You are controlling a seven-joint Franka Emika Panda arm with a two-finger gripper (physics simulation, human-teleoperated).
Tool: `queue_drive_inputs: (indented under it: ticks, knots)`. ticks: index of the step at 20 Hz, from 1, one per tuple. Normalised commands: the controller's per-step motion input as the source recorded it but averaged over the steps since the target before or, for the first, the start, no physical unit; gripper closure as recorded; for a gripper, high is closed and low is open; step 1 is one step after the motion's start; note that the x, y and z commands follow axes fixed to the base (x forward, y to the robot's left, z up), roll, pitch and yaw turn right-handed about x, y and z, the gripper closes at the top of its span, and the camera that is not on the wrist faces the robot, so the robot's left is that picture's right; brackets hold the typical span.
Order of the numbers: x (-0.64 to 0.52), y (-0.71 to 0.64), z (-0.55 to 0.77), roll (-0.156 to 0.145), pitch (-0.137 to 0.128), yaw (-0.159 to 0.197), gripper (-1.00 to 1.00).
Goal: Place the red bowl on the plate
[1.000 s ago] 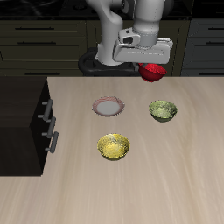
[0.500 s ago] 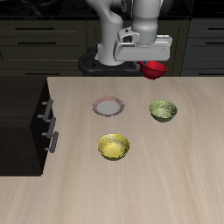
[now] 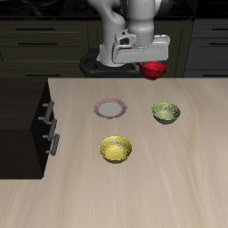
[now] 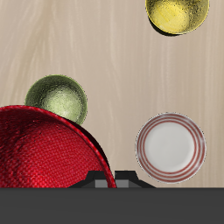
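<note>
Red bowl (image 3: 155, 69) hangs clamped by its rim in my gripper (image 3: 148, 64), held high over the worktop's back edge; jaws closed on it. Step in hand, I judge: carry, lifted and not yet placed. Next I need to travel toward the plate (image 3: 109, 109), which sits bare mid-table, centre over it, then lower. Green bowl (image 3: 166, 111) lies beside the plate, yellow bowl (image 3: 116, 149) nearer the front edge. Light wood worktop (image 3: 178, 187), dark cabinets (image 3: 36, 36) behind.
</note>
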Motion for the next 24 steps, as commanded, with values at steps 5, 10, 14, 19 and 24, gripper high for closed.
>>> queue_drive_inputs:
  ticks: [5,10,14,19,24]
  knots:
    - [-0.10,-0.01,-0.08,0.049,0.034,-0.025,1.00]
    - [-0.11,-0.18,0.04,-0.035,-0.026,0.032,1.00]
    - [-0.03,-0.28,0.00,-0.059,-0.001,-0.005,1.00]
    - [0.05,-0.35,0.04,-0.079,-0.018,0.026,1.00]
    - [-0.04,-0.07,0.00,-0.030,-0.005,-0.006,1.00]
